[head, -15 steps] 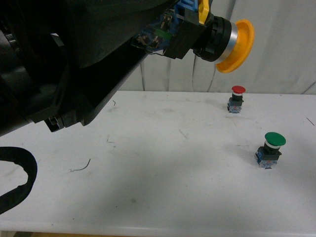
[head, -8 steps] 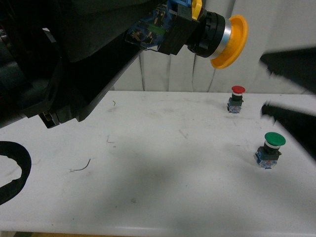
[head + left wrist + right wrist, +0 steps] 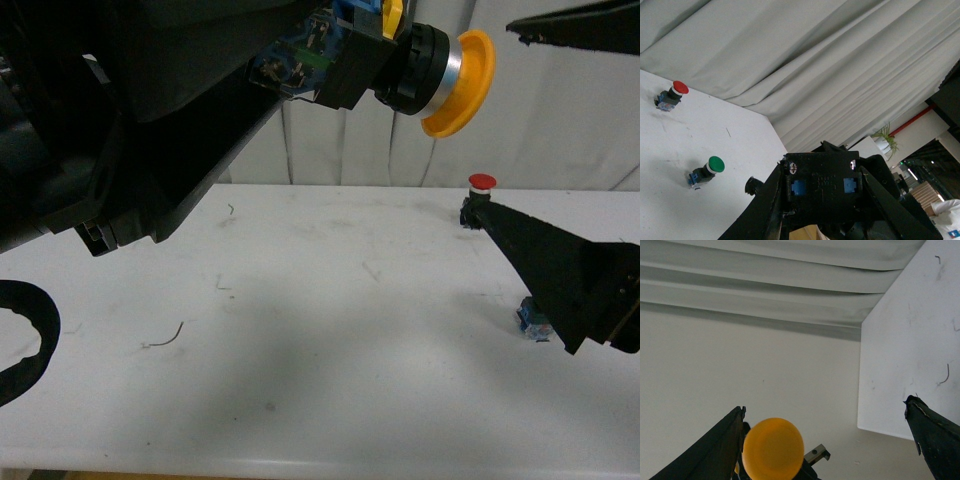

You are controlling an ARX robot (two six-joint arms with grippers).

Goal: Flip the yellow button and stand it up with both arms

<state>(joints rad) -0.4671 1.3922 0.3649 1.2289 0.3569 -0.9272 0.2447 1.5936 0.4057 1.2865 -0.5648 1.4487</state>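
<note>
Your right end effector (image 3: 490, 112) had swung in, black wedge fingers (image 3: 560, 285) spread wide, towards the orange-yellow mushroom-capped push button (image 3: 455, 80), which your left end effector (image 3: 330, 60) clenched by its dark base, cap sideways, high above the white desk (image 3: 330, 330); a handover looked ready.

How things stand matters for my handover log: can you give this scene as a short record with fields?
yellow button: in the air, cap sideways
left tool: shut on yellow button's base
right tool: open, facing the cap, not touching
red button: upright on table
green button: upright on table
</note>
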